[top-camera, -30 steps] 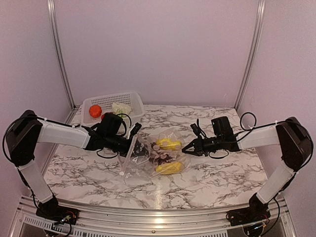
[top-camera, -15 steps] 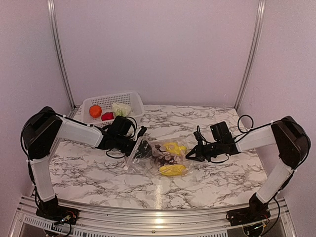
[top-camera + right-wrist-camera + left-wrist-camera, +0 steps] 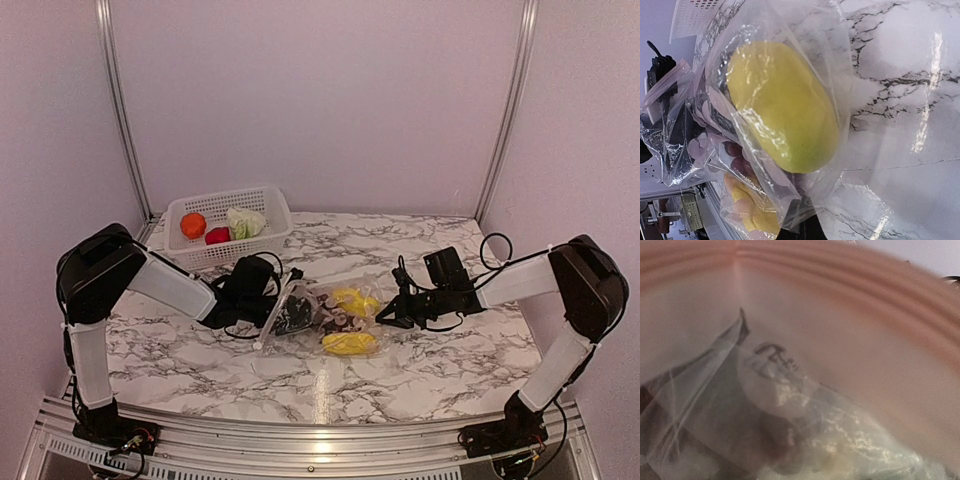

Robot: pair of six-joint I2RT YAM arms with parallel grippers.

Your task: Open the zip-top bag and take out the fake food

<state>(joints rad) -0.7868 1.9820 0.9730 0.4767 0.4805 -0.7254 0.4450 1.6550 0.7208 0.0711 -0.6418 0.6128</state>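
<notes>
Zip-top bag (image 3: pixel 318 318) lies mid marble table (image 3: pixel 420 370), w/ two yellow pcs (image 3: pixel 350 298) and purple grapes (image 3: pixel 335 320) inside. White mesh basket (image 3: pixel 262 200), rear left, holds orange pc (image 3: pixel 193 224), red pc (image 3: pixel 218 236) and pale leafy veg (image 3: pixel 245 221). R gripper (image 3: pixel 384 318) is closed, pinching the bag's right edge; L gripper (image 3: pixel 288 295) is at the bag's mouth, jaw part open.

Count from the top view:
- 1 clear bag (image 3: pixel 300 338) at mid-frame.
- In it, 2 yellow pieces: upper yellow piece (image 3: pixel 350 298) and lower yellow piece (image 3: pixel 349 343).
- Also in it, 1 dark grape bunch (image 3: pixel 330 318).
- 1 white basket (image 3: pixel 262 200) at upper left.
- In it, 3 items: 1 orange piece (image 3: pixel 193 224), 1 red piece (image 3: pixel 218 236), 1 pale green-white piece (image 3: pixel 245 221).
- 6 food pieces visible in total.
- 2 arms: left arm (image 3: pixel 170 285), right arm (image 3: pixel 520 275).
- 1 marble surface (image 3: pixel 450 360).
</notes>
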